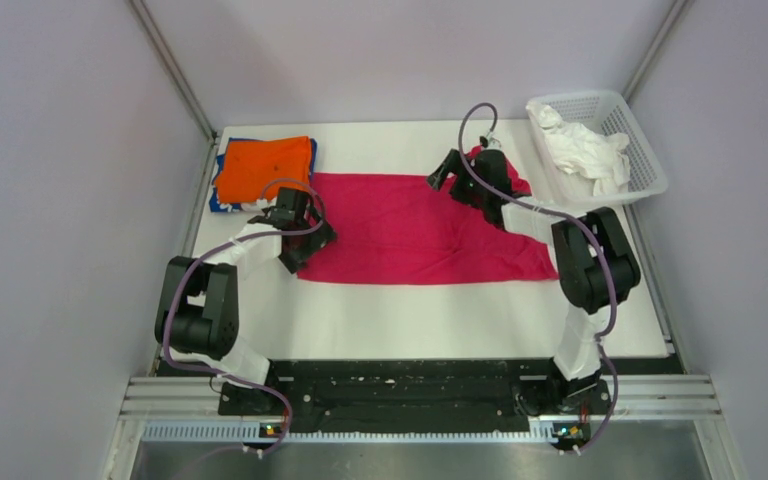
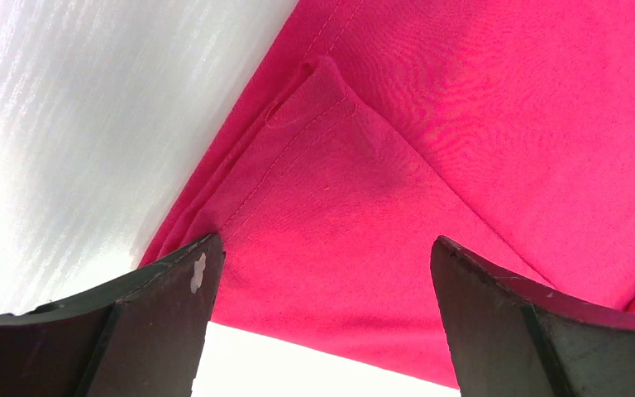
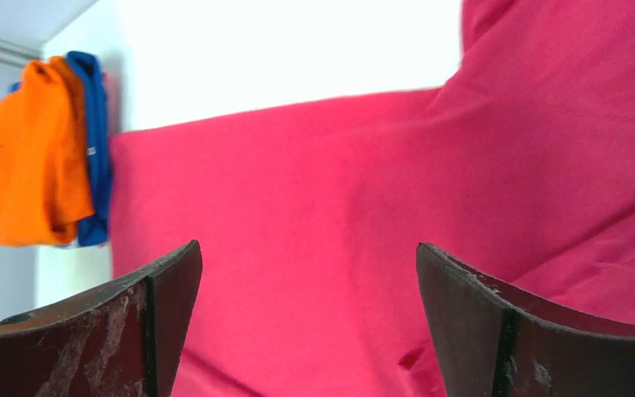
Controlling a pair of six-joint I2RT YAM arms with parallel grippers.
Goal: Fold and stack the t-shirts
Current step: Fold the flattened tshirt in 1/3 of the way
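Note:
A magenta-red t-shirt (image 1: 415, 225) lies spread across the middle of the white table, folded into a long band. My left gripper (image 1: 312, 236) stands open over its near-left corner (image 2: 322, 248), where a folded hem shows. My right gripper (image 1: 440, 176) is open above the shirt's far-right part (image 3: 314, 248), nothing between its fingers. An orange t-shirt (image 1: 263, 165) lies folded on top of a blue t-shirt (image 1: 222, 200) at the far left corner; in the right wrist view the orange shirt (image 3: 33, 149) and the blue shirt (image 3: 93, 141) appear beyond the red cloth.
A white mesh basket (image 1: 640, 150) holding white cloth (image 1: 585, 150) stands at the far right corner. Grey walls close in on both sides. The bare white table (image 1: 440, 320) runs along the near side of the red shirt.

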